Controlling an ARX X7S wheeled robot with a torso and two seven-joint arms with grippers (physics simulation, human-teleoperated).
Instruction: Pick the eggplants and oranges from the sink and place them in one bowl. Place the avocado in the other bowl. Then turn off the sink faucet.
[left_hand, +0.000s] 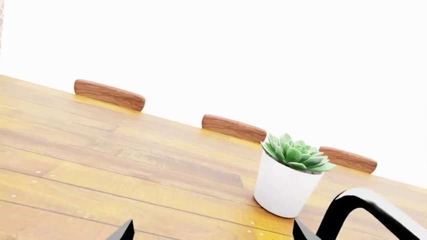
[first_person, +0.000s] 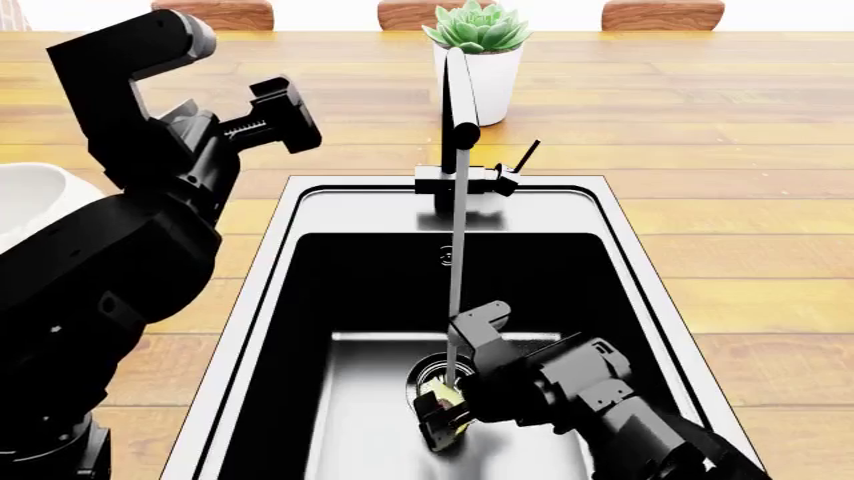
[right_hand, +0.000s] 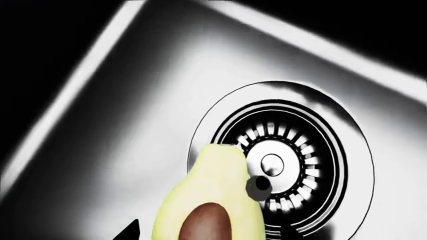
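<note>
Inside the sink (first_person: 627, 215), my right gripper (first_person: 442, 420) hangs low over the grey floor beside the round drain (right_hand: 287, 165). It stands open (right_hand: 213, 235) with the halved avocado (right_hand: 207, 200) between its jaws, a gap showing at one fingertip (right_hand: 131, 231). The avocado (first_person: 451, 405) lies cut face up, brown pit showing. Water runs from the black sink faucet (first_person: 461, 100) down to the drain; its lever (first_person: 525, 158) points up to the right. My left gripper (first_person: 283, 112) is raised over the counter, open and empty (left_hand: 213, 232). The plain white bowl (first_person: 24, 200) peeks out behind my left arm. No eggplants, oranges or patterned bowl show.
A succulent in a white pot (first_person: 478, 55) stands behind the faucet, and it shows in the left wrist view (left_hand: 287, 185) beside the faucet arch (left_hand: 363, 207). Wooden chair backs (left_hand: 110, 94) line the counter's far edge. The wooden counter (first_person: 721, 130) surrounds the sink.
</note>
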